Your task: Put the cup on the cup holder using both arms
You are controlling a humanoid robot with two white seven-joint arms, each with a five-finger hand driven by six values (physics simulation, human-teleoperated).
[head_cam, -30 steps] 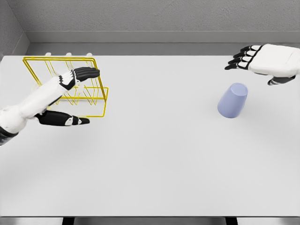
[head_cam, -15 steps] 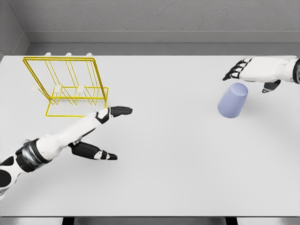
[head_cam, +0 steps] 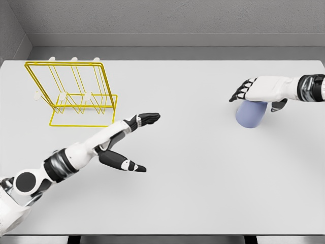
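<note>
A wide white surface (head_cam: pixel 203 193) carries a yellow wire cup holder (head_cam: pixel 76 94) at its far left. Well to the right of the cup holder lies a pale blue cup (head_cam: pixel 251 113). The right hand (head_cam: pixel 256 90) hovers over the cup's top, fingers spread, gripping nothing. The left hand (head_cam: pixel 129 140) reaches out just right of the cup holder, open and empty. A good grasp likely needs the right fingers wrapped around the cup's sides before lifting.
</note>
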